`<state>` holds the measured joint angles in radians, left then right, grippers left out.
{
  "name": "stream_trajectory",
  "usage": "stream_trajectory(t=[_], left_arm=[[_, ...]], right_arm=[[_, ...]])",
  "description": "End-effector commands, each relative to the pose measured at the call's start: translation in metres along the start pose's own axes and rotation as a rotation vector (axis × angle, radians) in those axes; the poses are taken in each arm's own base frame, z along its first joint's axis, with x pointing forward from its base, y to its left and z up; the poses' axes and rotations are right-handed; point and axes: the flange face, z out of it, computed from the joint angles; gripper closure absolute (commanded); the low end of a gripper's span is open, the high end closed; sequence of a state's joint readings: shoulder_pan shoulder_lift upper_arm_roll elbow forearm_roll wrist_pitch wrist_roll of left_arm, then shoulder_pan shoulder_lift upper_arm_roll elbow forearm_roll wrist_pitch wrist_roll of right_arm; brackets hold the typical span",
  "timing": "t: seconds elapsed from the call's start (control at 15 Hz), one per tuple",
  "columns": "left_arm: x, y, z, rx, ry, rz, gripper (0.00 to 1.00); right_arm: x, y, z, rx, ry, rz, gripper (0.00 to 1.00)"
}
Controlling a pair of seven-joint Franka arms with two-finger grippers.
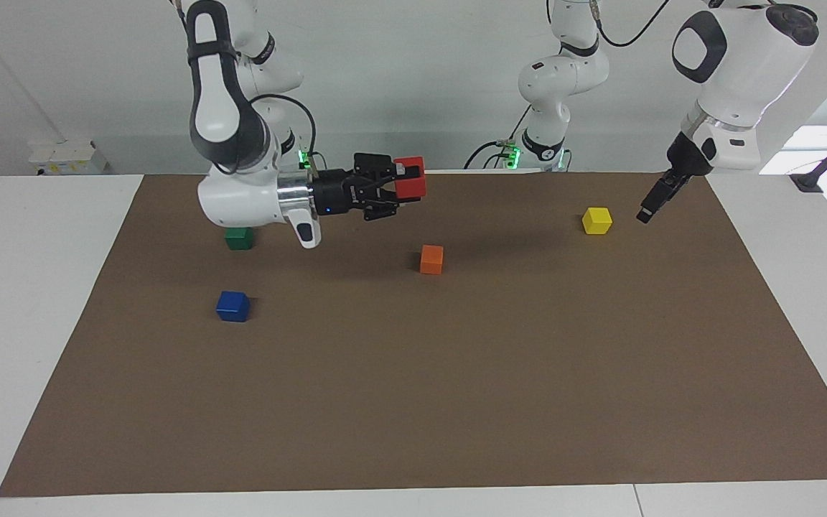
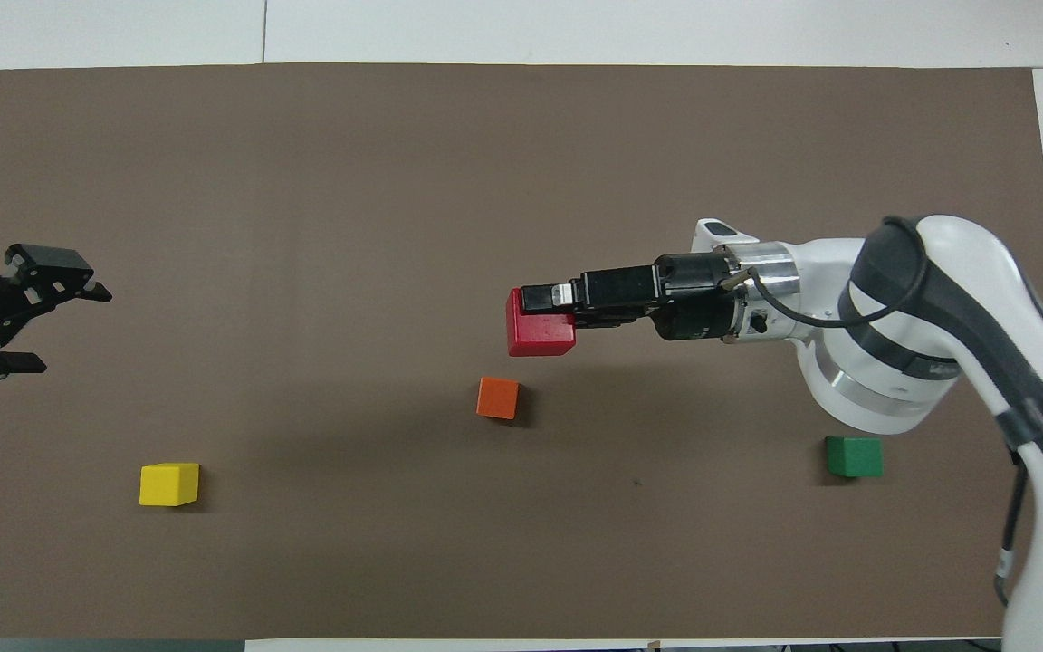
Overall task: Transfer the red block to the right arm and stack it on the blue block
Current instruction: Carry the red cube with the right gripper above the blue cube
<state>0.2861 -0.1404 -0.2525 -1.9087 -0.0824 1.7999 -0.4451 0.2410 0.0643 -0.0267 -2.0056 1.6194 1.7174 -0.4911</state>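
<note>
Red block in right hand, five blocks

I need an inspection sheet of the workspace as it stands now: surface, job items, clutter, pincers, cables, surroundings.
Surface: brown mat on a white table; nothing spilled seen.
Job's things: red block in the air over the mat, gripped by the right pincer; blue block on the mat at the right arm's end, nothing on it.
Clutter: orange block, yellow block and green block, each apart on the mat.
Pincers: right pincer horizontal, shut on the red block; left pincer open, raised at the left arm's end, moving.
Cables: black cable looping on the right arm's wrist.
Surroundings: white wall.
</note>
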Motion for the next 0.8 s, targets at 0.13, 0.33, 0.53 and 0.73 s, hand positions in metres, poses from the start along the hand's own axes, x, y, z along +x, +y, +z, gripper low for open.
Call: stream_trajectory(t=[0.13, 0.33, 0.53, 0.73], left_arm=[[0.042, -0.002, -0.013, 0.131, -0.018, 0.354, 0.00], [0.079, 0.018, -0.017, 0.164, -0.108, 0.459, 0.00], [0.074, 0.004, -0.010, 0.156, -0.140, 0.435, 0.00], [0.045, 0.014, -0.004, 0.168, -0.132, 0.461, 0.00]], right_arm=[[-0.006, -0.032, -0.037, -0.282, -0.046, -0.040, 1.00], [-0.009, -0.063, -0.057, -0.558, -0.090, -0.063, 1.00], [-0.012, -0.088, -0.074, -0.849, -0.106, -0.063, 1.00], [-0.015, -0.084, -0.094, -1.088, -0.133, -0.040, 1.00]])
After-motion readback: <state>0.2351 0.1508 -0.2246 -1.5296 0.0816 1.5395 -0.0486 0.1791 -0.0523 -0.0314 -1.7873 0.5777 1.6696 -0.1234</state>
